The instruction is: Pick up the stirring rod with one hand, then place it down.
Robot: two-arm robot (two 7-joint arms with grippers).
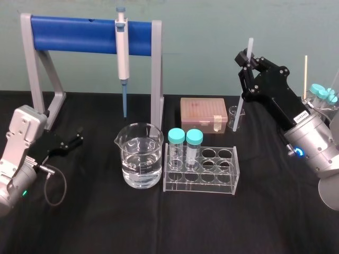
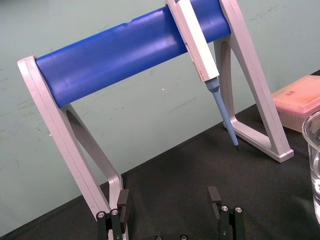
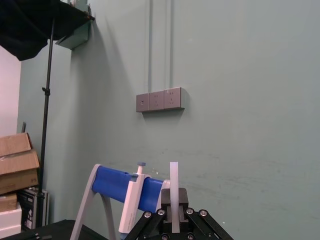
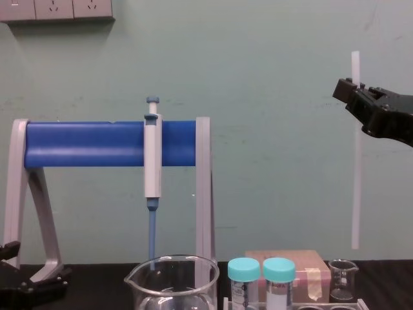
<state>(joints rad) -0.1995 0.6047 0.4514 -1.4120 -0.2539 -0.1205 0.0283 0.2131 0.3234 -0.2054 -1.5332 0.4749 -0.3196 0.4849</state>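
Fingers of the right gripper (image 1: 247,57) are pinching the stirring rod (image 1: 239,111) close to its upper end. They are holding it nearly upright and well above the worktop (image 1: 169,222). In the chest view its lower end is hanging just above a small glass beaker (image 4: 342,278), clear of the rim. Fingers of the left gripper (image 1: 74,140) are standing spread with nothing between them. That gripper is sitting low over the worktop, beside the left leg of the pipette stand (image 1: 36,79).

Writing: a white label (image 1: 301,115) is showing on the right arm, its print too small to read.

Count:
- One white-and-blue pipette (image 1: 122,47) is hanging from the stand's blue bar.
- One large beaker (image 1: 139,156) is holding clear liquid.
- One clear tube rack (image 1: 201,172) is carrying two teal-capped tubes (image 1: 185,148) at its left end.
- One pinkish tip box (image 1: 202,114) is sitting behind the rack.
- More teal caps (image 1: 322,93) and a thin pale stick (image 1: 305,76) are showing behind the right arm; their number cannot be told.

Surface and room: black cloth is covering the worktop. A pale green wall (image 3: 240,75) is standing behind it, carrying a row of three grey sockets (image 3: 160,100). Cardboard boxes (image 3: 17,165) are stacked at the room's edge.
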